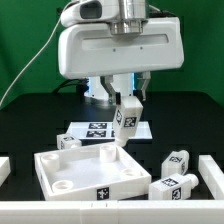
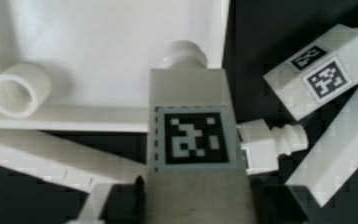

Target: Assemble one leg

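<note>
My gripper (image 1: 126, 100) is shut on a leg (image 1: 127, 118), a chunky white peg with a square tag. I hold it in the air, narrow round end down, over the far right corner of the large white panel (image 1: 60, 165). In the wrist view the held leg (image 2: 197, 125) fills the middle, its round end pointing at the panel's edge (image 2: 87, 50), near a round corner socket (image 2: 16, 90). Dark fingers (image 2: 123, 195) press its sides at my gripper (image 2: 194, 200). Two more legs (image 1: 175, 172) lie to the exterior view's right of the panel and show in the wrist view (image 2: 327, 70).
The marker board (image 1: 98, 128) lies behind the panel, under the held leg. Another leg (image 1: 70, 143) lies by the panel's far left corner. White rails stand at the table's sides (image 1: 210, 175) and front (image 1: 100, 212). The arm's white body (image 1: 120, 45) hangs above.
</note>
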`<state>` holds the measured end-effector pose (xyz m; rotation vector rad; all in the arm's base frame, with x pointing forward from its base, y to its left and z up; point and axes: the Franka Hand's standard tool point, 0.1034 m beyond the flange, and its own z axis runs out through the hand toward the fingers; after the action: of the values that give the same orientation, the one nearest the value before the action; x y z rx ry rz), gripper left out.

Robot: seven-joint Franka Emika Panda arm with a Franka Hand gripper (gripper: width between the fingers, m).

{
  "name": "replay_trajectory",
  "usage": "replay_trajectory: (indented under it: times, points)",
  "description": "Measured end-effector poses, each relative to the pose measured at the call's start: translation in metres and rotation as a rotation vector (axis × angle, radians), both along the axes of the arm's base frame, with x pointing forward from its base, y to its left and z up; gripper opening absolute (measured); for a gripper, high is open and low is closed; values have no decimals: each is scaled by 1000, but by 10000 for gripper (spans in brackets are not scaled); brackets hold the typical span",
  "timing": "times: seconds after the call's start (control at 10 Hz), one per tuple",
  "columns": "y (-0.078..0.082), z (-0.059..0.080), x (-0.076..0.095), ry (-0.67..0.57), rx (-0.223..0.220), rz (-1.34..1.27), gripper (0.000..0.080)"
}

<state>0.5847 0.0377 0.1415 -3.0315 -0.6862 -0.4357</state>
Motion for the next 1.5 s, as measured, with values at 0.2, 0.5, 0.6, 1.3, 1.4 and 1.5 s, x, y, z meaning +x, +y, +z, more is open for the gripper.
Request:
replay_trajectory:
  times: [0.2,0.5,0.6,1.3,1.4,1.5]
  points:
    - [-20,-1,1,-146,-29,20,281]
    - [-26,-11,-3,-213,-29,2,281]
    - [-18,-15,-2,-207,-20,6,281]
    - [7,-31,10,-174,16,8,281]
    - [7,-31,10,-174,16,7,281]
    - [7,-31,10,-173,16,7,281]
